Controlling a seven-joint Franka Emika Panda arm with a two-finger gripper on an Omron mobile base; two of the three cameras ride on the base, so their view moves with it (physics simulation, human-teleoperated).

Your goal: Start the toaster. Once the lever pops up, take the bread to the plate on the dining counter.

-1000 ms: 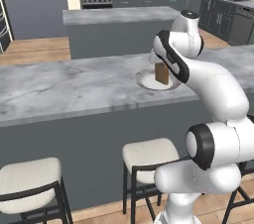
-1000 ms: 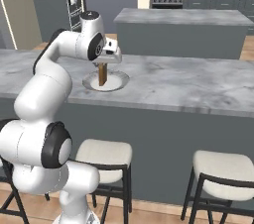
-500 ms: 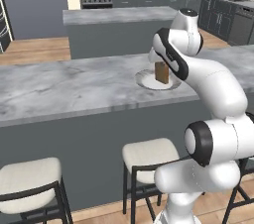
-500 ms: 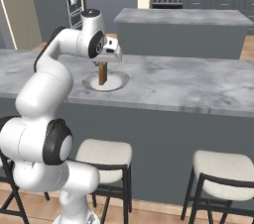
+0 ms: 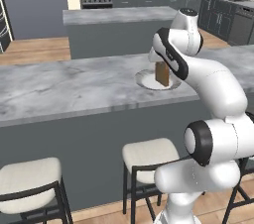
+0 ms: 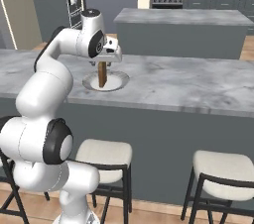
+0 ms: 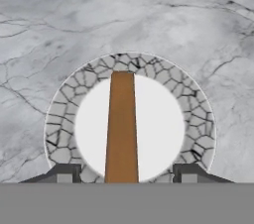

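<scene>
The toast slice (image 7: 121, 129) stands on edge, upright, in the middle of the round white plate (image 7: 158, 119) with its crackle-patterned rim, on the grey-veined marble worktop (image 5: 74, 89). The tool (image 7: 121, 173) hangs straight above, its fingers (image 7: 64, 172) spread apart, clear of the slice.
</scene>
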